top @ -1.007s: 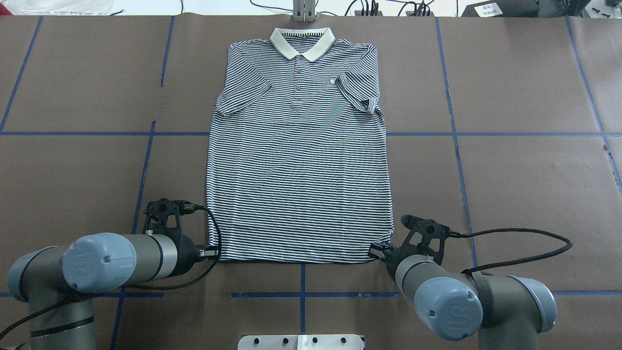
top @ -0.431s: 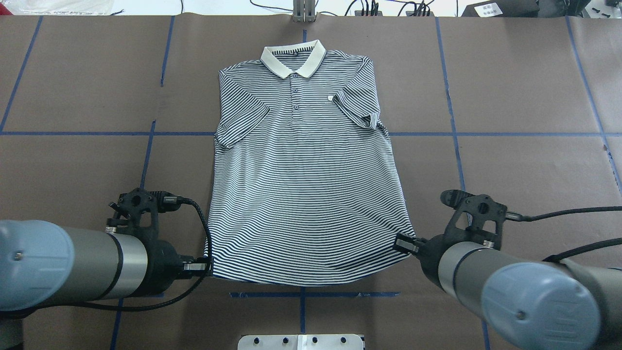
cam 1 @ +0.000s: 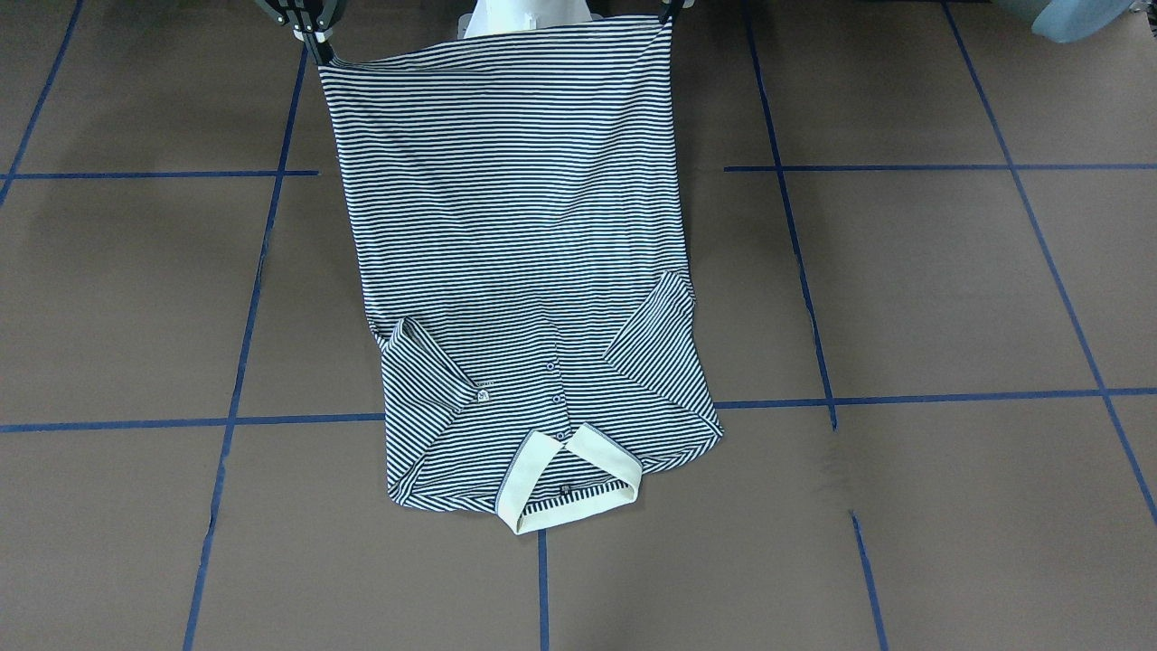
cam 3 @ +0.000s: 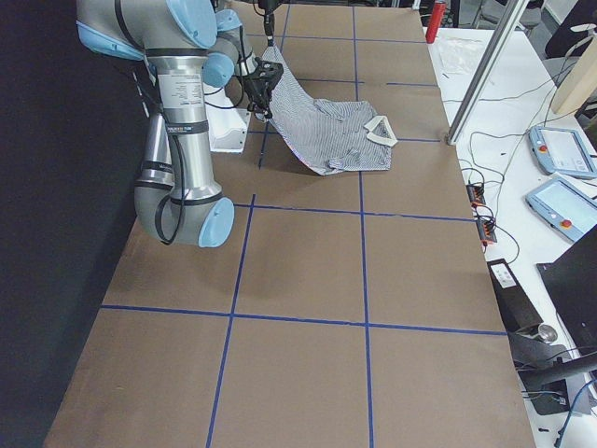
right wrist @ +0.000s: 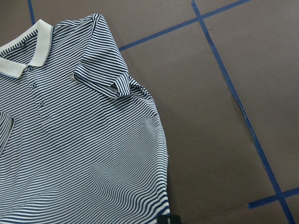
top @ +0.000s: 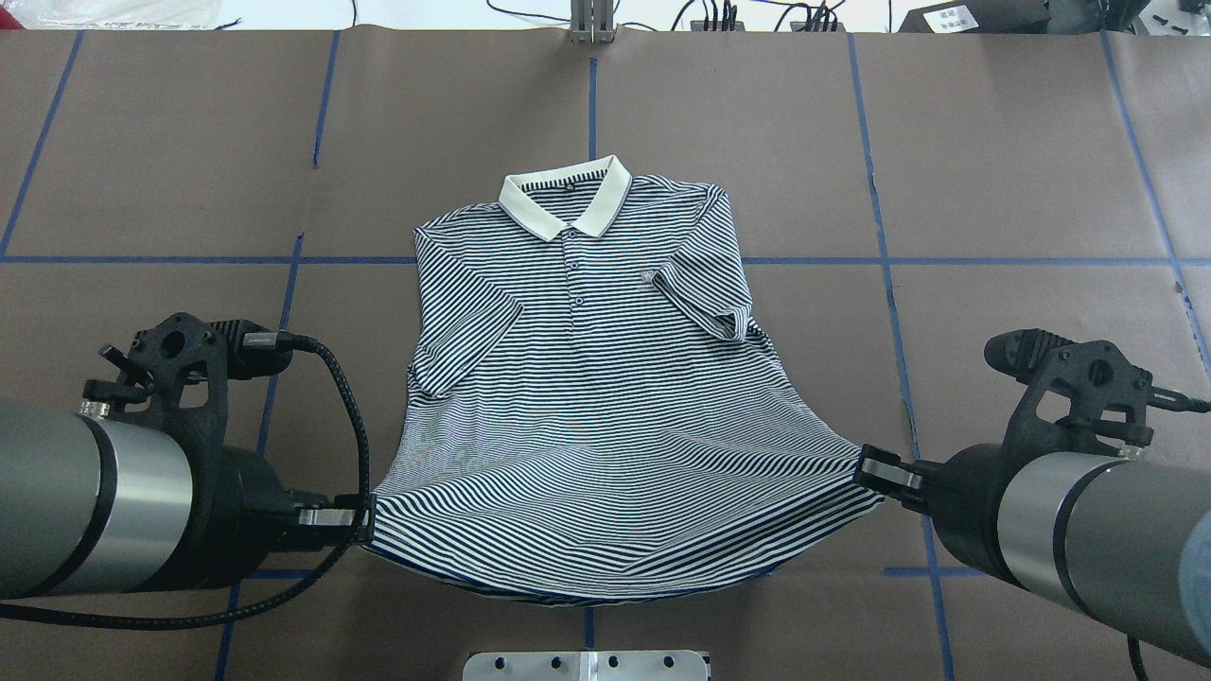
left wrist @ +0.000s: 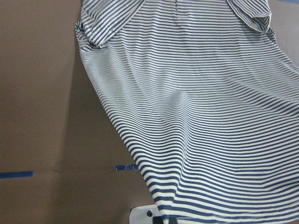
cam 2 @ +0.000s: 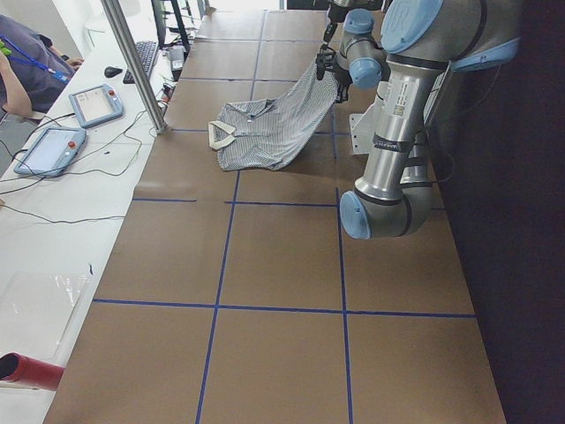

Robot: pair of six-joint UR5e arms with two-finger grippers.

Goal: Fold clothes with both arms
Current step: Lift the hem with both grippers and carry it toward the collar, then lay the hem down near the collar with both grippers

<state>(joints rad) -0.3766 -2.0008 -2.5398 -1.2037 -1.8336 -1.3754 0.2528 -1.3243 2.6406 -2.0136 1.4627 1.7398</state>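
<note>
Currently, shirt: the short-sleeved polo shirt (top: 587, 397) of thin navy-and-white striped knit lies face up near the middle of the brown paper-covered table (top: 1022, 170). Its plain cream collar (top: 565, 203) is at the end away from the robot, and both sleeves are turned in over the chest.
Hem: the bottom edge (top: 587, 591) is held up off the paper and stretched between the two arms. The cloth slopes down from it to the shoulders and collar, which rest on the table.
Left gripper: the black two-finger left gripper (top: 364, 520) has its fingers pinched tight on the hem corner on the robot's left.
Right gripper: the black two-finger right gripper (top: 863, 468) is clamped on the opposite hem corner.
Handling: judged light, soft and limp, with no stiffness of its own. The hem sags between the corners and the stripes bow under the sideways pull, so the knit likely stretches easily. The paper probably drags a little on the collar end.
Where to hold: the hem corners at the side seams look best, since the doubled edge gives the pads more to bite. The pinch should take both front and back layers, or they may part.
Risk: a thin corner could slip out, and an uneven pull would skew the fold.
</note>
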